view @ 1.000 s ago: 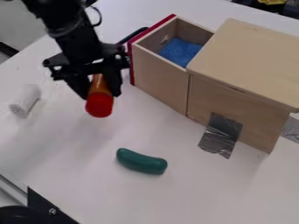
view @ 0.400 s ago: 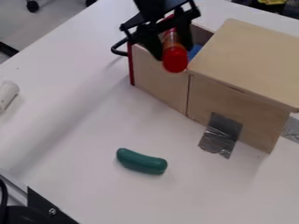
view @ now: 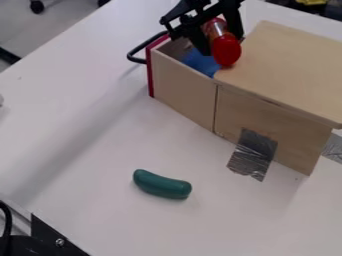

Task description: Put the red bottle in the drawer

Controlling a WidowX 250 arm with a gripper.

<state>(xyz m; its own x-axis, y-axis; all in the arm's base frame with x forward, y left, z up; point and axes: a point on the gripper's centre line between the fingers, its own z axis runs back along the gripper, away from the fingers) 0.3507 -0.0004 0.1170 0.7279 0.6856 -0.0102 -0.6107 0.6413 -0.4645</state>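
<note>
Green curved toy (view: 161, 184) lies on the surface (view: 80, 165), well apart from my work. Drawer (view: 182, 87): open, blue material (view: 202, 64) inside. My fingers (view: 199, 41) grip the red bottle (view: 226, 50), tilted, over where drawer meets box top (view: 287, 70). Estimate: light, stiff, smooth; could slip. Best held mid-body, modest squeeze; red end needs clearance from box top when lowering.
</note>
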